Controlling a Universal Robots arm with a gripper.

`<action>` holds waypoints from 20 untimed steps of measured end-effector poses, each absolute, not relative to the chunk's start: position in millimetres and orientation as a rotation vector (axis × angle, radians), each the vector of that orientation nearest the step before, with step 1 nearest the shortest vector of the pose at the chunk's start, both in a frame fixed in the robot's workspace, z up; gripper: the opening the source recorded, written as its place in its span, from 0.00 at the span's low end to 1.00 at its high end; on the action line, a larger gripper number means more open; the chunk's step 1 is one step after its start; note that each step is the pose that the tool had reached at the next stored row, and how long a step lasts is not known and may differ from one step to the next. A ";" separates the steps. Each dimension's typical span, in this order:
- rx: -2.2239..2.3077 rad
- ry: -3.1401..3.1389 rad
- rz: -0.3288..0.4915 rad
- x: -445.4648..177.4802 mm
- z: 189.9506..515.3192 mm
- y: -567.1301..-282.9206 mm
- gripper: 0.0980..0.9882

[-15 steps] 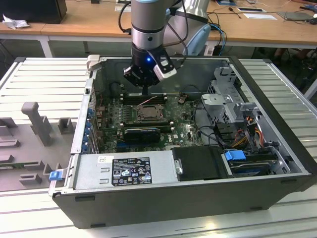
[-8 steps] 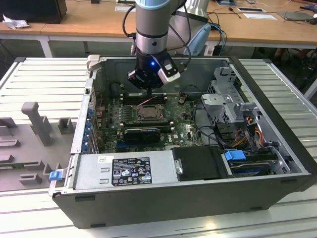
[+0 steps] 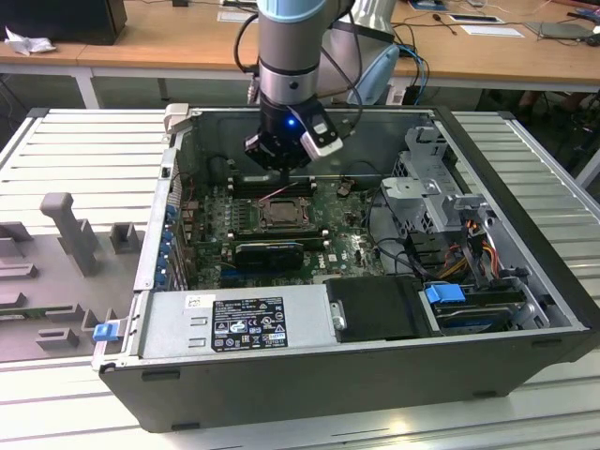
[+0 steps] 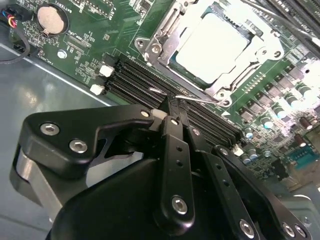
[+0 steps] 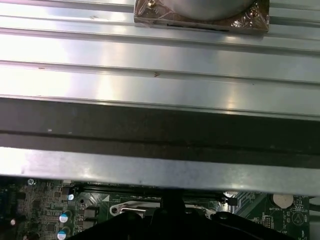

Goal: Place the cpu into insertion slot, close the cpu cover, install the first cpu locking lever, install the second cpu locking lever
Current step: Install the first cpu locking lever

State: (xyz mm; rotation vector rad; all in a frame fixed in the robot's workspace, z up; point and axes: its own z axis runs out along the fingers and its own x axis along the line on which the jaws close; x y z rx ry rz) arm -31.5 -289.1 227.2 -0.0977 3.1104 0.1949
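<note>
Blocking much of the second wrist view, the gripper (image 4: 172,107) is pinching its fingers together on nothing, hovering over memory slots (image 4: 150,82). Beyond, the cpu (image 4: 212,42) is sitting in the insertion slot (image 4: 165,62). Wooden desks (image 3: 169,42) are standing behind the computer case (image 3: 525,216).

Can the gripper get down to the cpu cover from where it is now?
Probably yes. In the second wrist view the gripper, fingers together, sits over the memory slots right beside the cpu cover, which lies around the cpu. Nothing stands between them.
</note>
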 end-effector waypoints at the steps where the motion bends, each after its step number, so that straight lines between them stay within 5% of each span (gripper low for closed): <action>1: -0.098 3.110 0.195 -30.8 226.4 -288.7 0.01; 20: -0.098 3.104 0.192 -22.0 210.3 -290.4 0.01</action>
